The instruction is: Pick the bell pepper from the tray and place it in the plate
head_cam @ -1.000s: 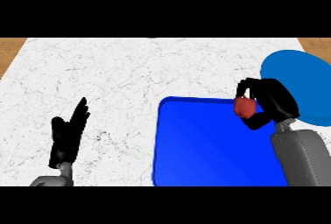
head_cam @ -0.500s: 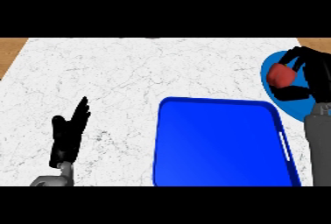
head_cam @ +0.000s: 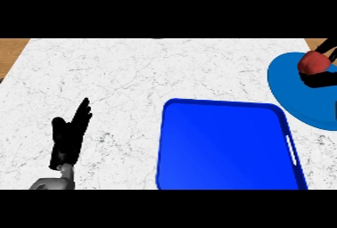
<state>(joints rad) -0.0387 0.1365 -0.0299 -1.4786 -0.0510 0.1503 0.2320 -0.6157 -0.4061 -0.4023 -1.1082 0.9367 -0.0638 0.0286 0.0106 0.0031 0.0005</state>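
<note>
One red bell pepper (head_cam: 313, 63) sits gripped in the right hand (head_cam: 320, 78) over the blue plate (head_cam: 297, 93), just beyond the tray (head_cam: 223, 147); the left hand (head_cam: 67, 138) rests open.

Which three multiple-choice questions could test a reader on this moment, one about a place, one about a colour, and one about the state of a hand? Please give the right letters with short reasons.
1. Where is the bell pepper?
A. Lying in the tray
B. Over the plate, in the right hand
C. On the bare counter beside the left hand

2. What colour is the tray?
A. Blue
B. Green
C. White

3. How is the left hand?
A. Curled round the bell pepper
C. Pressing on the tray
B. Open, fingers up, resting at the lower left

Answers:
1 B: the red pepper shows above the plate at the right edge, with the right hand curled round it.
2 A: the tray's surface is plain blue.
3 B: its fingers are straight and it touches nothing.
</note>
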